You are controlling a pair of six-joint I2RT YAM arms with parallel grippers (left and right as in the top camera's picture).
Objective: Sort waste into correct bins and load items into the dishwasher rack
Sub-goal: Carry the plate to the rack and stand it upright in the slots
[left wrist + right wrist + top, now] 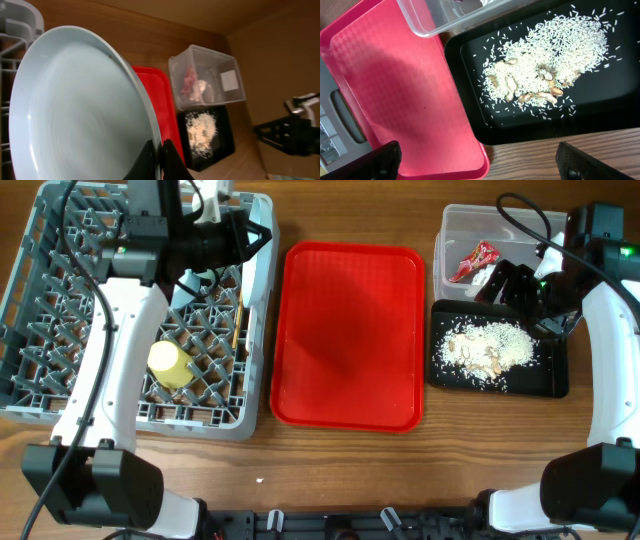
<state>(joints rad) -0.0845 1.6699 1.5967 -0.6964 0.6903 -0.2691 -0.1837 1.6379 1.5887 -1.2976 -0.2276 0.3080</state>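
Note:
My left gripper (161,155) is shut on the rim of a pale mint-green plate (80,115), held on edge over the back right of the grey dishwasher rack (40,350); it also shows in the overhead view (252,235). A yellow cup (168,363) and wooden chopsticks (238,315) lie in the rack. The clear tub (455,225) holds the red wrapper (473,260) and a white napkin (200,89). The black tray (550,375) holds whitish food scraps (487,345). My right gripper (515,285) (485,165) is wide open and empty above the black tray's back edge.
A large red tray (348,335) lies bare between the rack and the bins. The right arm's cable loops over the tub. Wooden table shows in front of the trays.

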